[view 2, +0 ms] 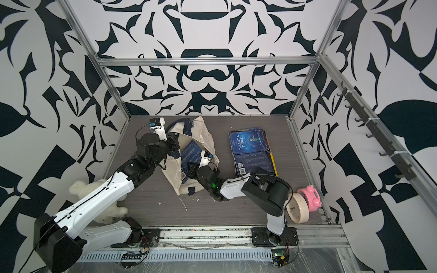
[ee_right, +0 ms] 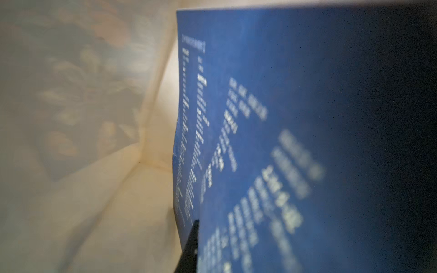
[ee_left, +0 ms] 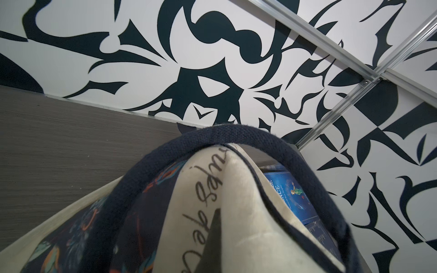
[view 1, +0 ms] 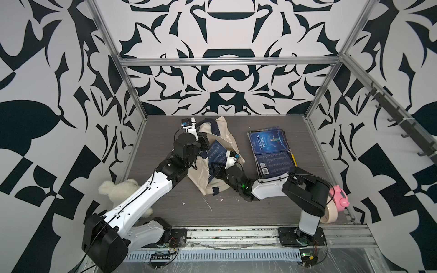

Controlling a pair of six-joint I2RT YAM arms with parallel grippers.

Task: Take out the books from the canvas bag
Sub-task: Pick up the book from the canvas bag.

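**Finding 1: the bag.** The canvas bag (view 1: 201,182) lies slumped on the table. My left claw (view 1: 203,140) is pressed together on its cream cloth, just under the arch of the navy strap (ee_left: 236,134), and holds that lip raised.

**Finding 2: the books.** A stack of books (view 1: 269,146) lies flat outside the bag, on my right arm's side, with bare table between. One blue book (view 1: 216,151) stands tilted inside the bag's opening.

**Finding 3: the right claw.** My right claw (view 1: 214,169) is inside the bag and pinches that blue book. The wrist view shows one finger (ee_right: 191,238) flat against the printed cover near its edge. The finger behind the cover is hidden.

**Assessment.** The step in hand is drawing this book out. I judge the grip shallow and near an edge, so a thin book may pivot in it.

**Recommended:**
- Pull along the book's own plane, slowly and without twisting.
- Have the left claw hold the lip high and taut so the cloth does not drag out with the cover.
- Watch the strap, which could snag a corner.
- Clear the bag's rim fully before swinging toward the stack.
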